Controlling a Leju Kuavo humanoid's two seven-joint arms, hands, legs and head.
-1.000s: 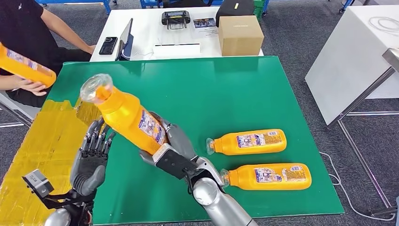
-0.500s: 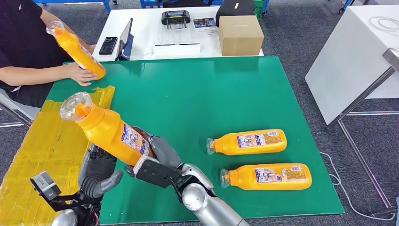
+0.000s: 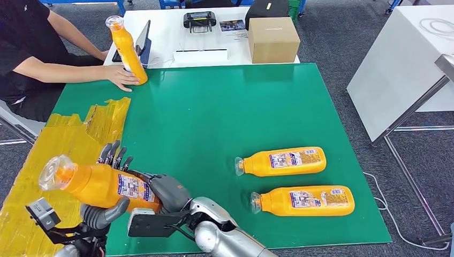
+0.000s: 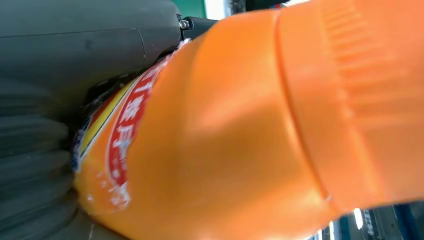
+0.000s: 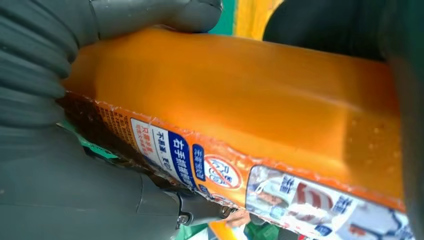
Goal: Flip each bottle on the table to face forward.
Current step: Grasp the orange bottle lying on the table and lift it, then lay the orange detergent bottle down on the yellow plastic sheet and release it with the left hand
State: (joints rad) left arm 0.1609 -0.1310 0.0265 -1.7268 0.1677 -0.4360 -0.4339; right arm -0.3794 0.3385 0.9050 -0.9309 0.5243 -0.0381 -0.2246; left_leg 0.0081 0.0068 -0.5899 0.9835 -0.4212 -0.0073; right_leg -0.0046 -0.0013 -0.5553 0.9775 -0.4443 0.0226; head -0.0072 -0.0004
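- The held bottle [image 3: 101,184] was orange with a clear cap over an orange neck and a printed label on its body; it lay nearly on its side, cap pointing away from the right hand, above the near left edge of the green table [image 3: 214,112] beside the yellow taped patch [image 3: 59,144].
- The right hand [image 3: 163,193] was wrapped around the bottle's base end, fingers clamped on it; the right wrist view showed the thumb [image 5: 150,15] pressed over the orange side.
- The left hand [image 3: 104,209] cradled the same bottle from beneath at mid-body, thumb curled up against it and dark fingers [image 3: 113,155] rising behind it.
- To the right of the right hand, two more orange bottles lay flat on the table, labels up, caps toward the hands: the nearer bottle [image 3: 305,201] and the second bottle [image 3: 284,161] just beyond it.
- Far beyond the left hand, a person's hand [image 3: 120,75] held an upright bottle [image 3: 126,49] at the table's far edge.
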